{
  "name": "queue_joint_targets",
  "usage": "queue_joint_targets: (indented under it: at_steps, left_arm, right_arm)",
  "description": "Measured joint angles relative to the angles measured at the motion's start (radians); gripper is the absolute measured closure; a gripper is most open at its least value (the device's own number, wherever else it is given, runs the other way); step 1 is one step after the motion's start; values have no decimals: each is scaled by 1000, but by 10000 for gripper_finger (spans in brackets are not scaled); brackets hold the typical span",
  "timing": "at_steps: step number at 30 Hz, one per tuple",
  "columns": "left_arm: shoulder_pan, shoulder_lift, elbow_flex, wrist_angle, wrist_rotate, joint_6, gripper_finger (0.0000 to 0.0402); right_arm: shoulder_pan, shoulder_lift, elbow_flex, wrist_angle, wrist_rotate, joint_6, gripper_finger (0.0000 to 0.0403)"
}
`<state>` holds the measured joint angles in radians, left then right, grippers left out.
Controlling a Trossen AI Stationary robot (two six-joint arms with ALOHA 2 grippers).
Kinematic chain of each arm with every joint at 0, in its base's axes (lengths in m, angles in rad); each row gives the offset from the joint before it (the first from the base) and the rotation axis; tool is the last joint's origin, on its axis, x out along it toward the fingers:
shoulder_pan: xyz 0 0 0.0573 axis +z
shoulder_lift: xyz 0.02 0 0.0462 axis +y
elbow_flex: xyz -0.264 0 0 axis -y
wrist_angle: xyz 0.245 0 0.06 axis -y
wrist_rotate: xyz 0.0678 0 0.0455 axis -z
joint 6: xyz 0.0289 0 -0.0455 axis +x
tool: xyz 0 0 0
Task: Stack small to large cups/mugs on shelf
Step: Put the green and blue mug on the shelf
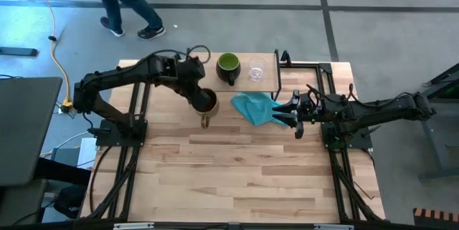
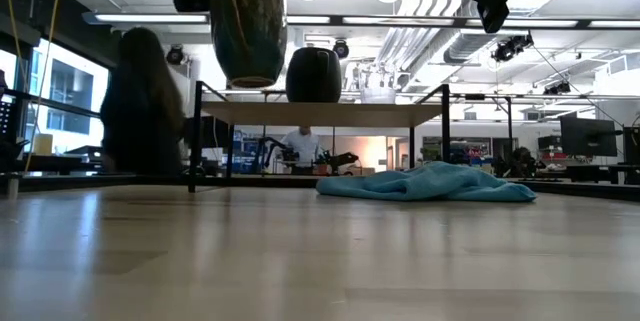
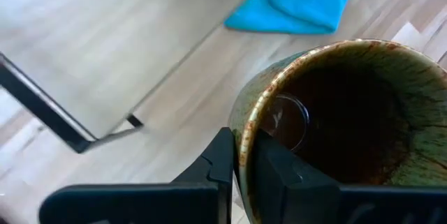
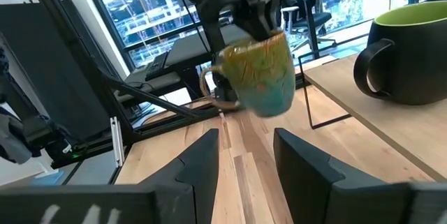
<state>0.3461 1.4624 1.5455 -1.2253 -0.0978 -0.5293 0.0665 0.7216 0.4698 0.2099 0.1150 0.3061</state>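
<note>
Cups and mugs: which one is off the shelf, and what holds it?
The tan-brown mug, gripped by its rim in the left gripper; the other two stand on the shelf.

No readable text from my station.

I can make out no lettering, brand, number or sign on anything; only a small pale mark inside the mug (image 3: pixel 349 126), at about 9 o'clock, too faint to read.

- left gripper (image 3: pixel 241 172): fingers cut by frame bottom in wrist view
- tan-brown mug (image 1: pixel 206 102): partly hidden under the arm from above
- clear glass cup (image 2: pixel 378 93): faint, barely readable in low view
</note>
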Motion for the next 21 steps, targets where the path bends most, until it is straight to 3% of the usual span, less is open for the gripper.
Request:
queue_joint_targets:
  at_steps: [21]
  left_arm:
    - [221,37,185,-123,40,237,384]
  right_arm:
    - [0,0,0,-4,1,8,275]
